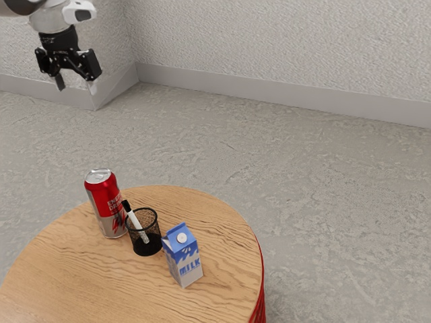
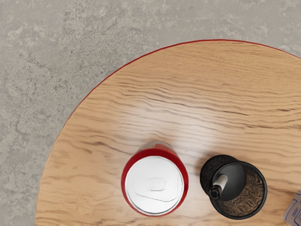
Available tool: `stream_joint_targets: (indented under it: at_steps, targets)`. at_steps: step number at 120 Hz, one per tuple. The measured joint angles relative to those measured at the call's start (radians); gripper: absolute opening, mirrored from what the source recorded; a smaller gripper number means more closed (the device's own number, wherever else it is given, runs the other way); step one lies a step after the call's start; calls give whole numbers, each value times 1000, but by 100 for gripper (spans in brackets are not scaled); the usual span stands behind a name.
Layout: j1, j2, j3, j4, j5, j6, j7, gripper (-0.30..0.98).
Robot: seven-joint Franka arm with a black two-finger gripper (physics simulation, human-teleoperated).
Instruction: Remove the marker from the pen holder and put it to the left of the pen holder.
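Observation:
High at the exterior view's upper left, my gripper (image 1: 74, 79) stands open, its two fingers wide apart with nothing between them, well above the table. A white marker (image 1: 137, 223) with a black cap leans inside the black mesh pen holder (image 1: 154, 240), its capped end up over the rim. In the wrist view the marker (image 2: 220, 183) rests against the rim of the pen holder (image 2: 265, 193), seen from above.
A red and silver can (image 1: 108, 208) stands close beside the holder, and a blue and white milk carton (image 1: 184, 257) on its other side. All stand on the round wooden table (image 1: 81, 282).

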Motion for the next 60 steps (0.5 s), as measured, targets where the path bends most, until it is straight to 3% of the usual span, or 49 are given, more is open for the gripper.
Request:
stream_joint_targets:
  at_steps: [31, 42, 60]
  targets:
    - [-65, 25, -9, 23, 11, 12, 60, 69]
    - [-123, 142, -18, 100, 36, 60, 168, 69]
    - [-204, 230, -32, 106, 100, 135, 385, 69]
